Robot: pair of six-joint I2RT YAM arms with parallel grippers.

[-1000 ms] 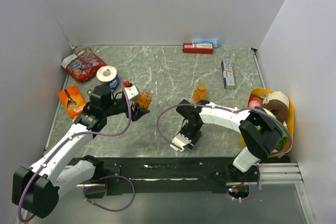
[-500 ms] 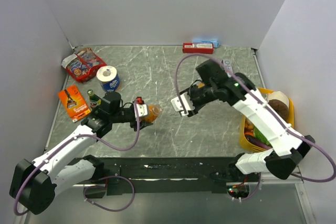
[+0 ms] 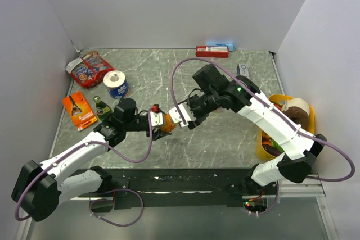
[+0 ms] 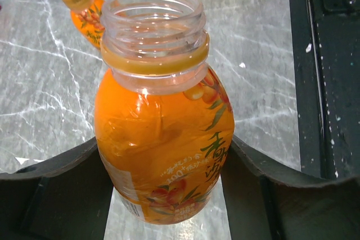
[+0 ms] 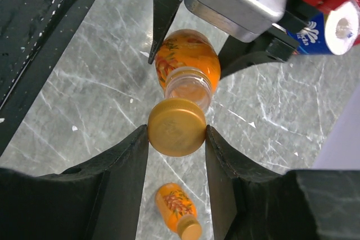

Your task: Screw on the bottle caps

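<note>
Gripped at the belly between the left fingers (image 4: 67,195) and held above the table (image 4: 270,54): the uncapped bottle (image 4: 163,139), mouth turned toward the other arm. Pinched by its rim between the right fingers (image 5: 118,184): the cap (image 5: 176,127), just before the neck (contact not discernible). Called for squaring the cap to the thread axis, then pressing lightly while turning, with the bottle braced against twist.

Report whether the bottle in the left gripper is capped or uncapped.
Uncapped: the bottle shows an open threaded neck; the right gripper holds the cap off it.
</note>
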